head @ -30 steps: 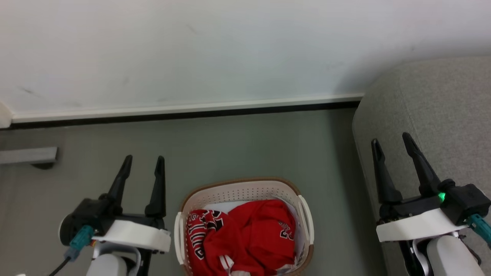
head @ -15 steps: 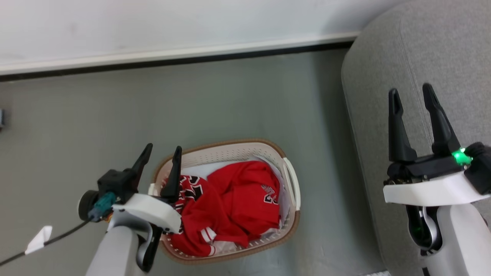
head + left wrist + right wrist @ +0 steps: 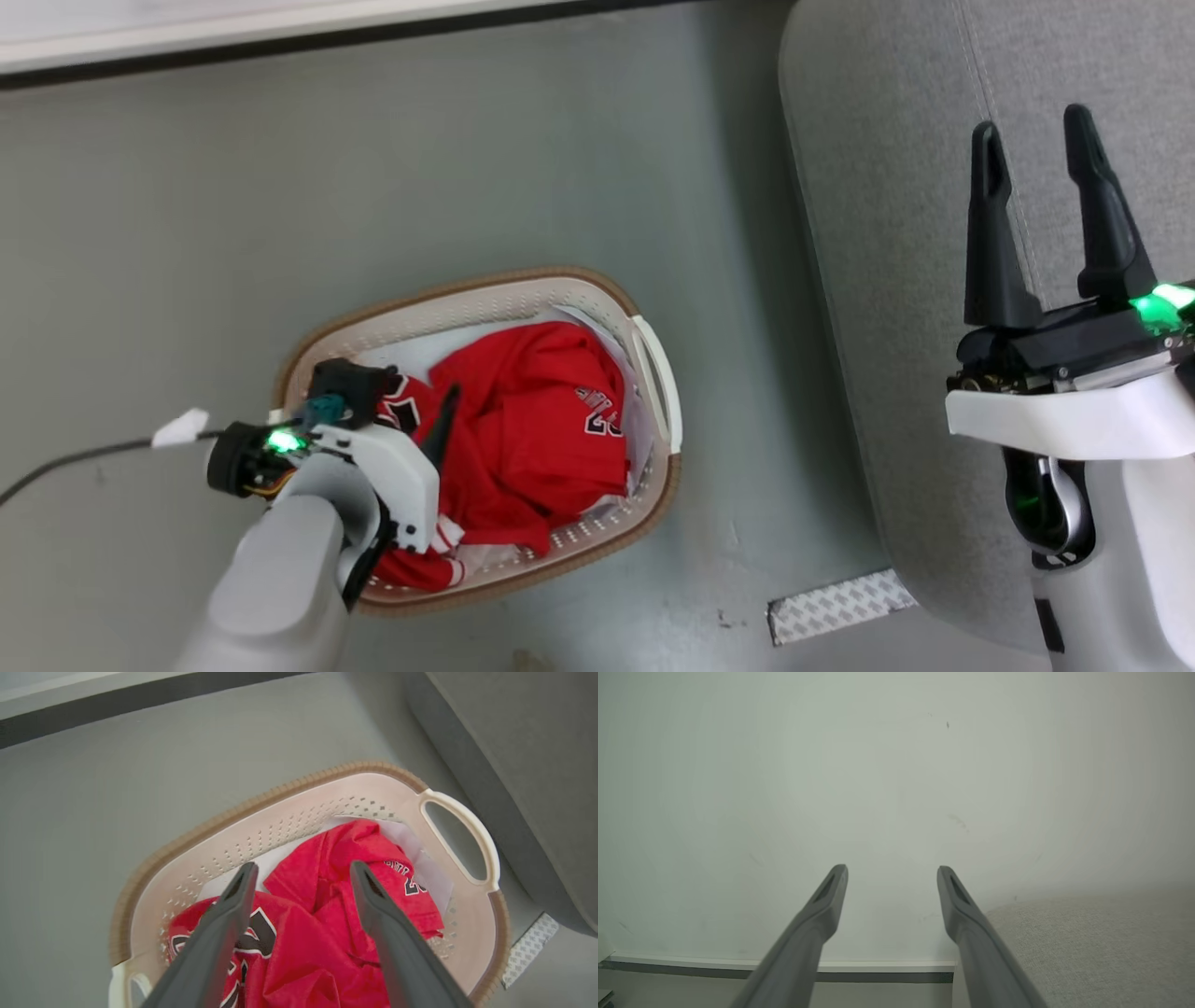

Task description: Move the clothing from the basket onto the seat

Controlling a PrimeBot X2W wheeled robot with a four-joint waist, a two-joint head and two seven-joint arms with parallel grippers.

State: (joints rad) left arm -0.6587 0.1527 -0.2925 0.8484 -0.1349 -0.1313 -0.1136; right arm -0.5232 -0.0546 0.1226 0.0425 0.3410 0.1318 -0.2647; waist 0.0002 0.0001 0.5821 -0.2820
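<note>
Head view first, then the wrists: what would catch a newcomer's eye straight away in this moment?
The bright red clothing heaped in the white, brown-rimmed basket on the grey floor stands out at once, left of centre in the head view. The left gripper hangs open just above that heap, fingers pointing into the basket. At the right, the open right gripper shows against the big grey seat.

Smooth grey-green floor (image 3: pixel 523 168) runs to a white skirting board (image 3: pixel 878 966), edged in black along its lower side, at the foot of a plain pale wall (image 3: pixel 896 765) marked with faint scuffs. A small silver-white patterned floor plate (image 3: pixel 836 605) lies flat at the head view's lower right, under soft, even light.
</note>
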